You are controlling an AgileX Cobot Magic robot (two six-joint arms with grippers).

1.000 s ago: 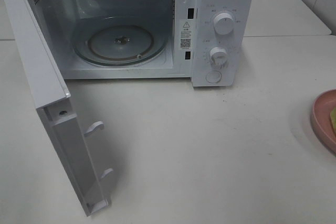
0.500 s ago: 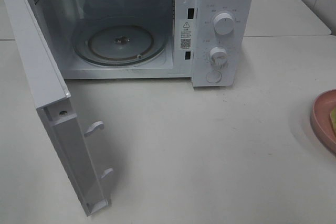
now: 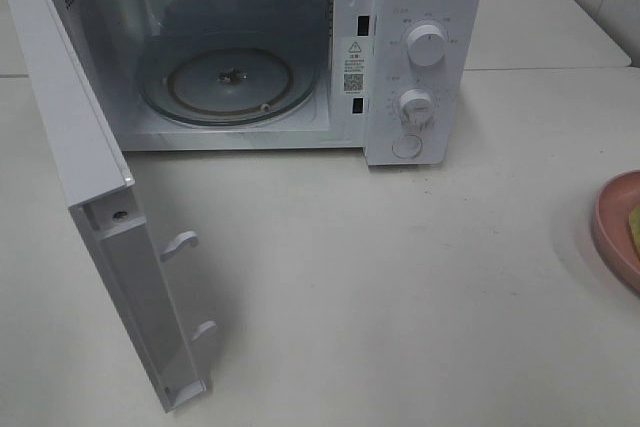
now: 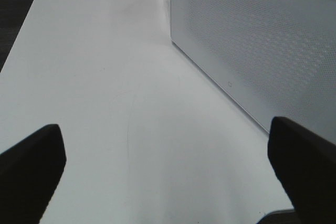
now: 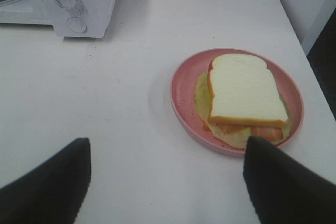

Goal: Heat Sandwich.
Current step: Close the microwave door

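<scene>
Preparation stage: the microwave (image 3: 300, 52) is found with its door (image 3: 100, 207) swung fully open toward the left side of the tabletop (image 3: 400, 277), and the glass turntable (image 3: 228, 80) inside the cavity is seen to be bare. The door-opening step may therefore be regarded as complete.

Load status: the sandwich (image 5: 242, 94) is located on the pink plate (image 5: 181, 98), which is set near the right edge of the tabletop, well apart from the microwave. In the high view only the rim of the plate (image 3: 612, 227) is shown at the right border. The sandwich is not touched by either hand.

Hand status: the left hand (image 4: 168, 166) is released, its jaws held wide apart above bare tabletop beside the outer face of the open door. The right hand (image 5: 168, 177) is likewise released, its jaws spread with nothing between them, and it is positioned short of the plate, with the sandwich ahead and to the right (neither arm is visible in the high view).

Remaining work, as judged from this arrangement: the plate or sandwich has not yet been picked up, it has not yet been placed on the turntable, the door has not yet been closed, and the two dials (image 3: 427, 45) have not yet been set. The task is judged to be at an early stage.
</scene>
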